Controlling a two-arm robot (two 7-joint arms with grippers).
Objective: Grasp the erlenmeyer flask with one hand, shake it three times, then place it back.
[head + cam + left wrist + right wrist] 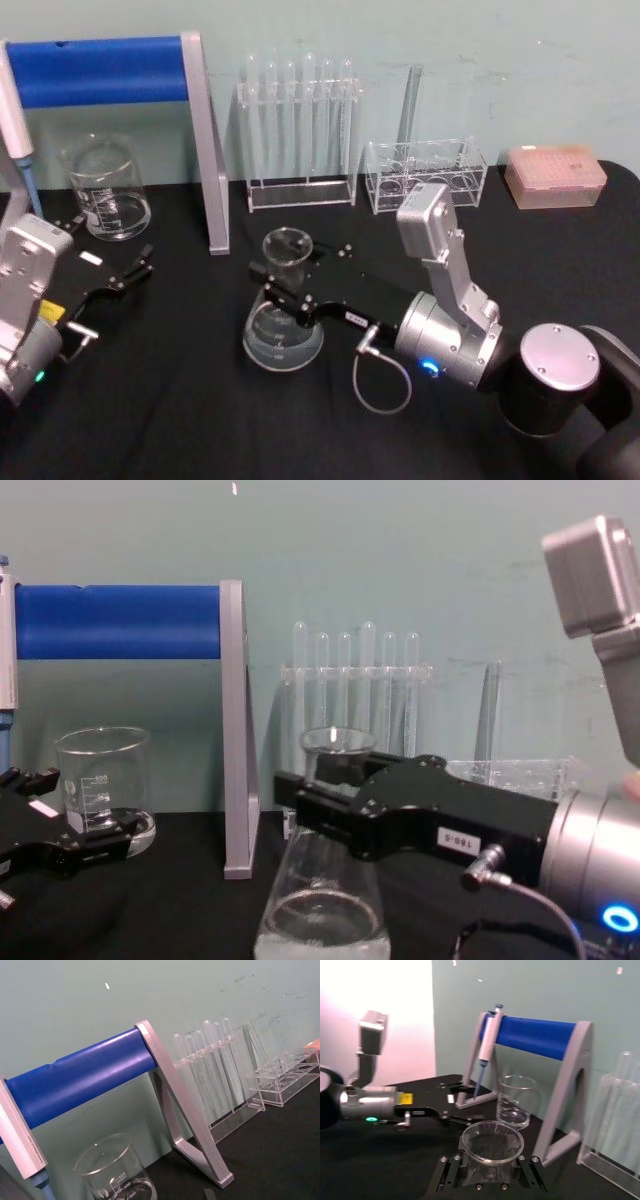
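Observation:
The erlenmeyer flask (pixel 284 335) is held up over the middle of the black table, clear glass with a little liquid in its wide base. My right gripper (pixel 292 272), black on a silver wrist with a blue light, reaches in from the right, its jaws shut on either side of the flask's neck just under the rim. The right wrist view looks down on the flask's rim (pixel 493 1141) between the jaws. From the chest, the flask (pixel 320 910) rises in front of the right gripper (pixel 322 798). My left gripper (pixel 113 298) rests open at the table's left, apart from the flask.
A glass beaker (pixel 105 190) sits at the back left under a stand with a blue bar (pixel 100 70) holding a pipette (pixel 20 140). A rack of test tubes (pixel 300 130), a low clear rack (pixel 425 175) and a pink tip box (pixel 555 175) line the back.

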